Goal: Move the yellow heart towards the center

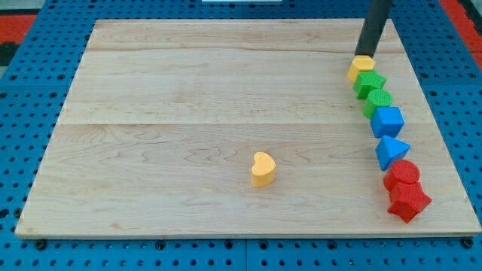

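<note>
The yellow heart [262, 168] lies on the wooden board [188, 98], a little below and right of its middle. My tip [364, 54] is far off at the view's top right, touching or just above the top edge of a yellow block [361, 68] that heads a column of blocks. The heart stands alone, far from the tip.
A column runs down the board's right side: yellow block, green star-like block [370, 83], green round block [378, 100], blue block [388, 120], blue triangle [391, 150], red round block [404, 174], red star-like block [408, 201]. Blue pegboard surrounds the board.
</note>
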